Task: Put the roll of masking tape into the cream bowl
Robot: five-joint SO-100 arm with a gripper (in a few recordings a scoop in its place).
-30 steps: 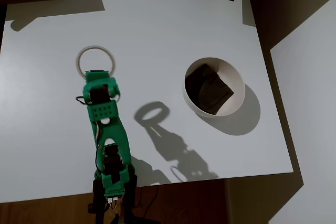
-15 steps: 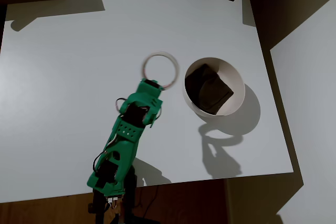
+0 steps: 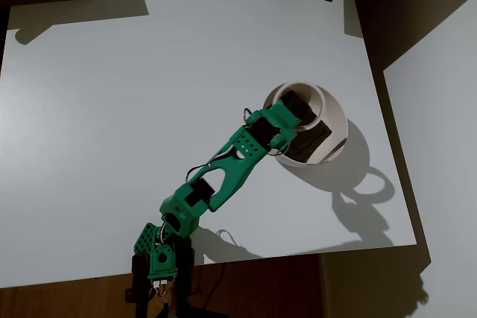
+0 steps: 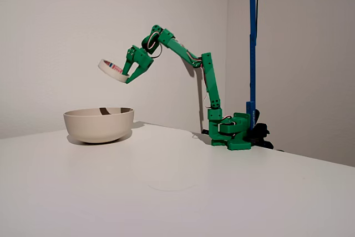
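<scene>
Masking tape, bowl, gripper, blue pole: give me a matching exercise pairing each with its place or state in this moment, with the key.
Things:
1. roll of masking tape
2. cream bowl
3. gripper
4. blue pole

Places or states:
A. resting on the white table, a dark patch inside
B. upright behind the arm's base
C. held in the air above the bowl, tilted
D. shut on the ring's edge

Pairs: 1-C, 2-A, 3-D, 4-B
</scene>
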